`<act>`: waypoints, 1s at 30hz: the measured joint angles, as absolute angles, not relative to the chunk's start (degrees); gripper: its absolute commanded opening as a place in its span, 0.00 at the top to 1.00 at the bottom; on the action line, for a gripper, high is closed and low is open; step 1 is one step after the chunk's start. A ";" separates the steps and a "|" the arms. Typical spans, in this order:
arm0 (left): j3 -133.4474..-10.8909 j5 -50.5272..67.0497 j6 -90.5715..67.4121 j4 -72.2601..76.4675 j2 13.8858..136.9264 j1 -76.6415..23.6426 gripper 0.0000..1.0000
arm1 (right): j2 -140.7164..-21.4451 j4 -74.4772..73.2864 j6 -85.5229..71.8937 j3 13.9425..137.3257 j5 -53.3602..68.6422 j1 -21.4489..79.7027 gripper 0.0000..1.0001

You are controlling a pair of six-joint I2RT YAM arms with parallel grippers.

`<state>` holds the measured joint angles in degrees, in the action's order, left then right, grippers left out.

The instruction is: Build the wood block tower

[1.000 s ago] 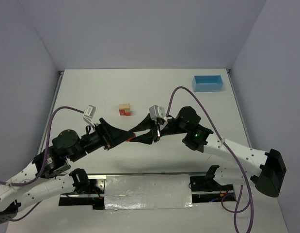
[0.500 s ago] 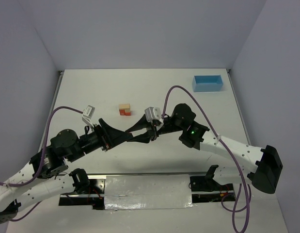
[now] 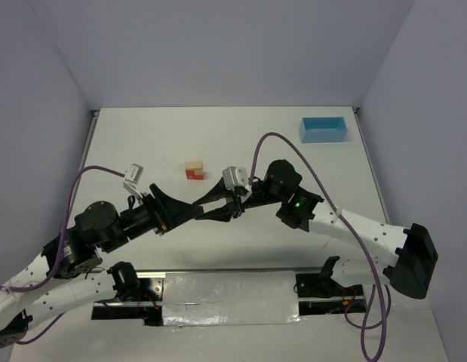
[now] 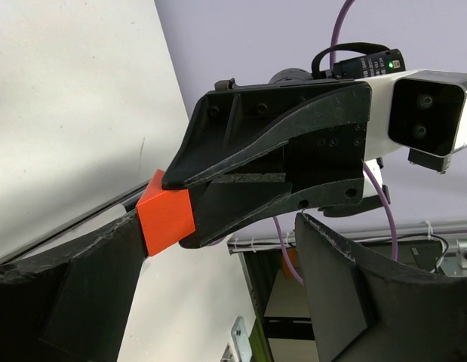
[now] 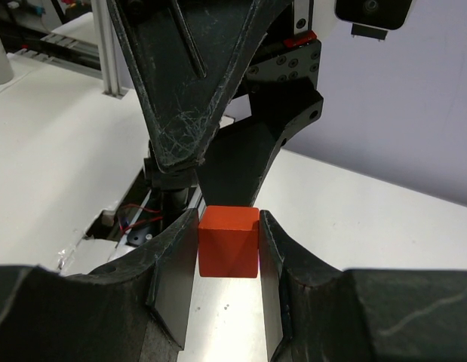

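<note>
Clamped in right gripper [image 5: 228, 226]: red-orange wooden cube [image 5: 228, 243], mid-air, beside one finger of wide-spread left gripper [image 4: 220, 222]. Standing on white bench [image 3: 293, 151], just beyond both: small red-orange-and-tan wood block tower [image 3: 193, 170].

Count as sighted:

- Arms: two, the left arm [image 3: 97, 226] and the right arm [image 3: 357, 230].
- End effectors: two, the left end effector [image 4: 222, 226] and the right end effector [image 5: 228, 253].
- Wrist cameras: two, the left wrist camera [image 3: 133, 176] and the right wrist camera [image 3: 235, 178].
- Purple cables: two, the left cable [image 3: 101, 167] and the right cable [image 3: 269, 136].
- Red-orange cube [image 5: 228, 241] apart from the stack: one.
- Wood block tower [image 3: 193, 170]: one. It shows red-orange and tan faces, but its blocks are too small to count.
- Light blue tray [image 3: 324, 129]: one, at the far right corner of the worktop [image 3: 142, 143].
</note>
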<state>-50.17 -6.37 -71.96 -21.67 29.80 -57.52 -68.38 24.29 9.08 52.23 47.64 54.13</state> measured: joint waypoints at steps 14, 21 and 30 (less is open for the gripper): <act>-50.17 -7.60 -70.65 -23.86 29.74 -57.45 0.12 | -70.35 22.68 10.87 53.21 48.27 54.13 1.00; -50.17 -7.73 -70.48 -24.47 29.74 -57.45 0.12 | -70.74 22.20 11.86 53.23 48.49 54.13 1.00; -50.81 -8.32 -70.17 -26.24 29.76 -57.45 0.12 | -71.48 21.71 13.23 53.23 48.45 54.24 1.00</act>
<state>-50.81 -8.32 -70.17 -26.24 29.76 -57.45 -71.48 21.71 13.23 53.23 48.45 54.24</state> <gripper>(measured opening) 0.884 0.411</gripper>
